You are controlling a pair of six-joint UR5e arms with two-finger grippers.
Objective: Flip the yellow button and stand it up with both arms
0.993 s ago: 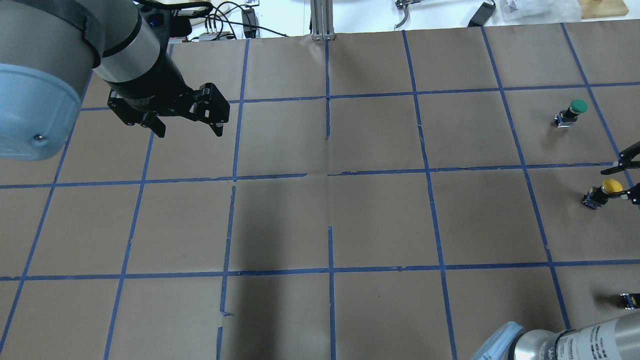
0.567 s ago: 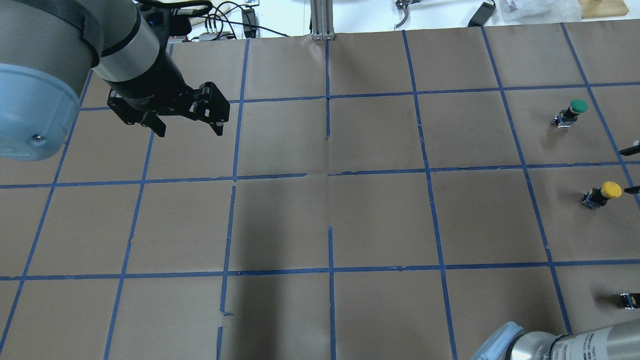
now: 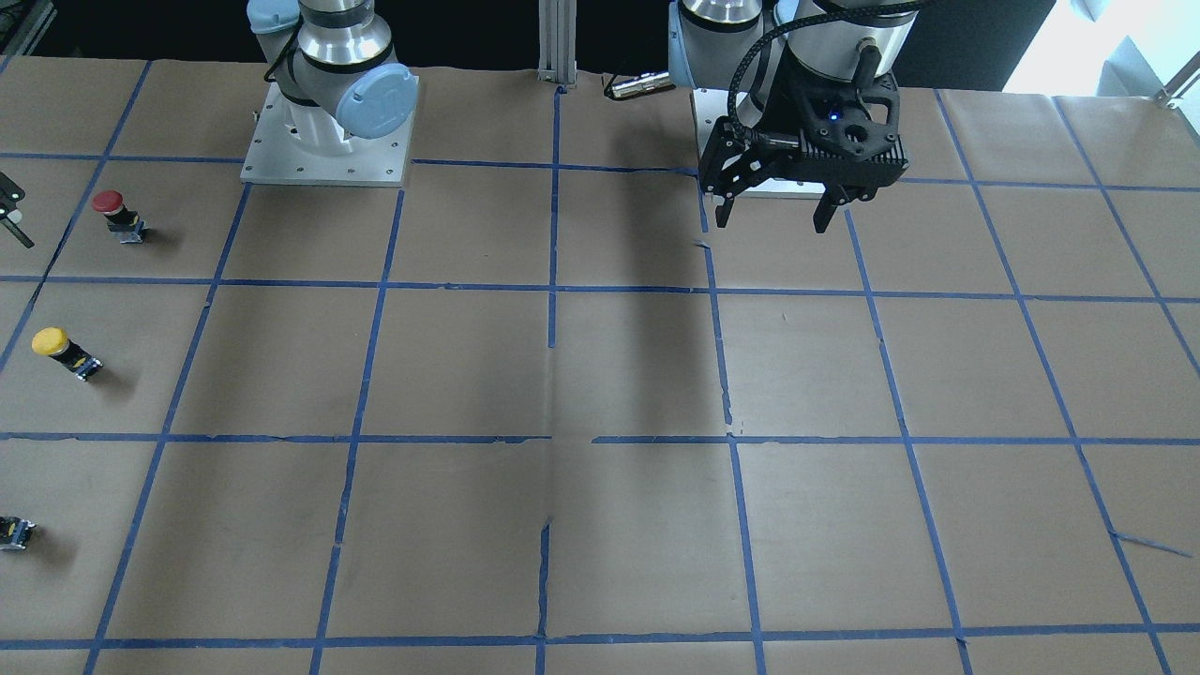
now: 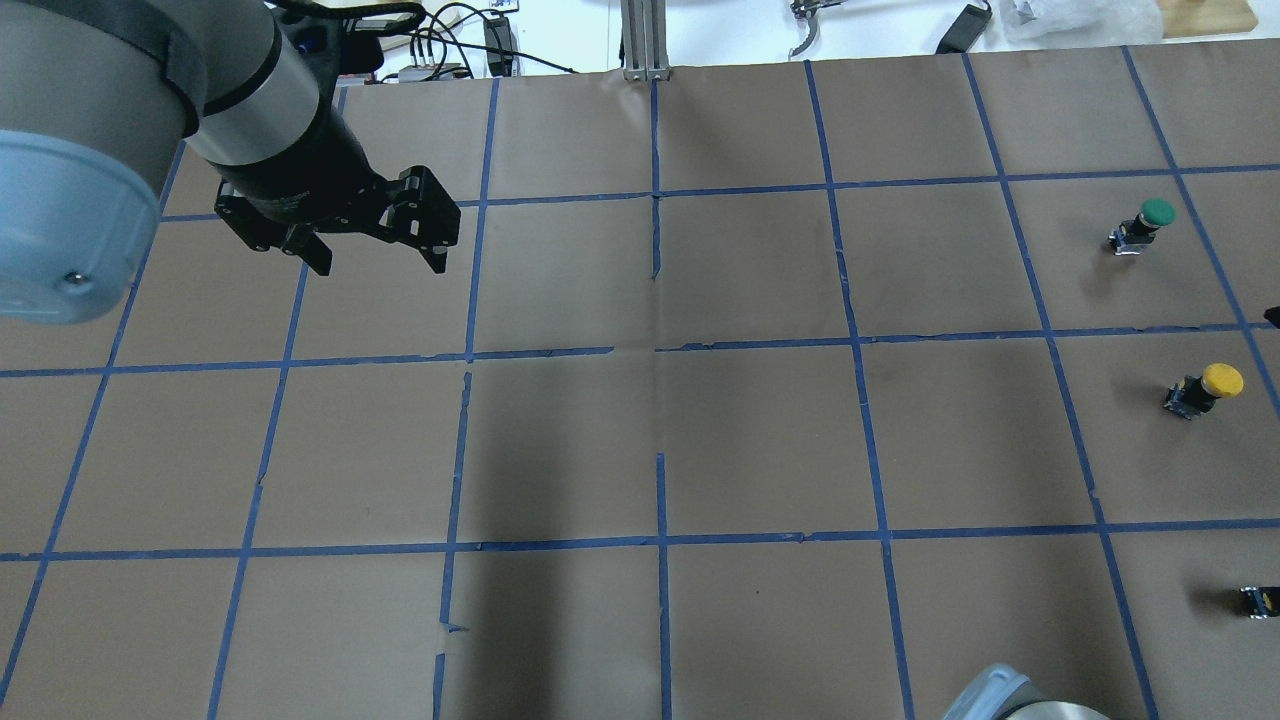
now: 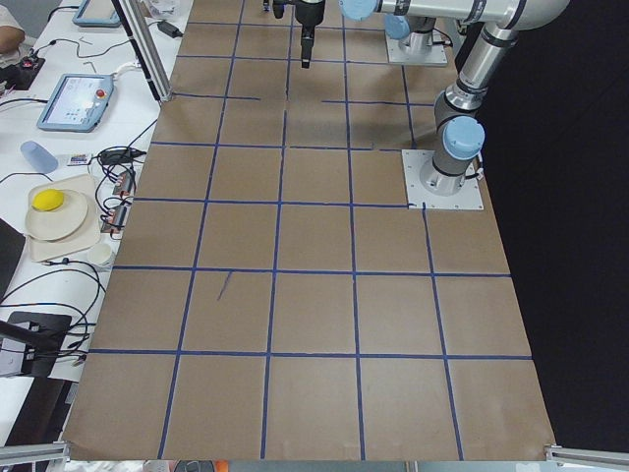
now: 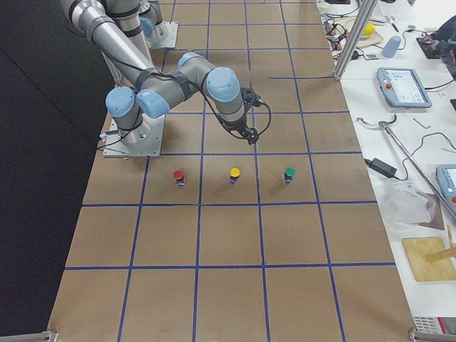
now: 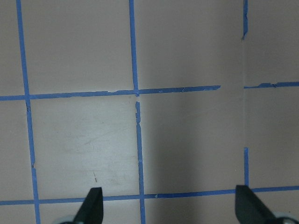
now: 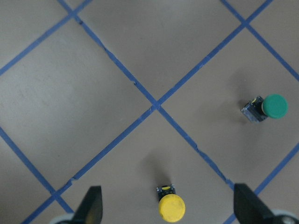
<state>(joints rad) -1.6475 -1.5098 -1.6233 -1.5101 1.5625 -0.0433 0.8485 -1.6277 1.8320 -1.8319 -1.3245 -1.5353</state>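
Exterior right view: yellow button (image 6: 234,174) flanked by red button (image 6: 178,175) at 9 o'clock and green button (image 6: 288,173) at 3 o'clock, each well apart, one per taped square; bare table (image 6: 235,242) seen between caps, wide enough for fingers. Side at 6 o'clock unobstructed. 1 o'clock side taken by right gripper (image 6: 251,137), jaws spread, clear of caps. Left gripper (image 4: 375,262) out of this view, well apart across table, jaws spread, bare surface beneath

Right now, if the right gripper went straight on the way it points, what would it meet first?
Probably the bare table by the yellow button, which sits midway between the right gripper's open fingers in its wrist view. Depth is unclear, so it could meet the button instead.
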